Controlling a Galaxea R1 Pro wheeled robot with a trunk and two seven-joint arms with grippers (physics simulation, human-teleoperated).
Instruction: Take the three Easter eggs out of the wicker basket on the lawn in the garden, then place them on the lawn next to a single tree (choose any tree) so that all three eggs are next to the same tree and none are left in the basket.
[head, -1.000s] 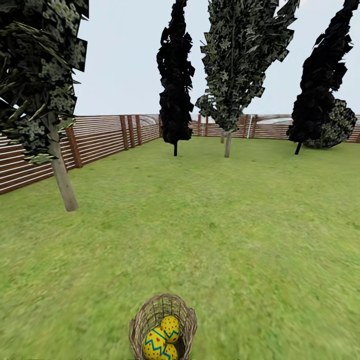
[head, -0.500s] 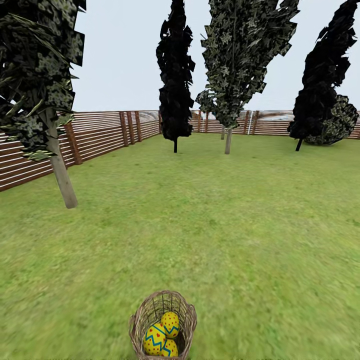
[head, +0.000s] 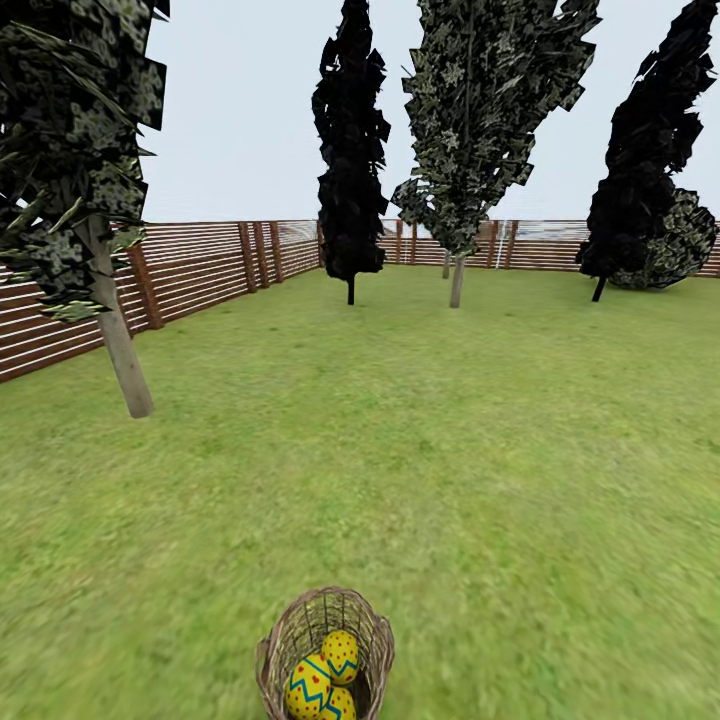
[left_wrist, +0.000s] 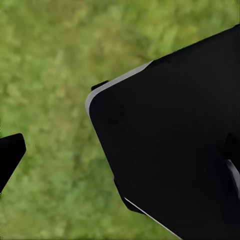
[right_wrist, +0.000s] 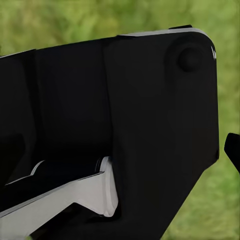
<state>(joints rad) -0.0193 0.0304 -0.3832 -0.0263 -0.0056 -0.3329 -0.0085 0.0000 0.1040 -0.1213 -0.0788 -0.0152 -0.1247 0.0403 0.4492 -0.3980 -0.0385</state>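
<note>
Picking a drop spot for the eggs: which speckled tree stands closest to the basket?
The speckled tree by the left fence; its trunk is nearer the wicker basket than the speckled one at the back fence.

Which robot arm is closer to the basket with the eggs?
Cannot tell. The wicker basket sits on the lawn just ahead of the robot, about midway between its sides; both wrist views look at grass past black robot parts.

At the bottom centre of the head view, the brown wicker basket (head: 325, 650) stands upright on the green lawn (head: 420, 450). Inside lie the yellow Easter eggs (head: 322, 680), touching: all red-dotted, with blue zigzag bands. A pale-trunked speckled tree (head: 118, 345) stands at left, well apart.
</note>
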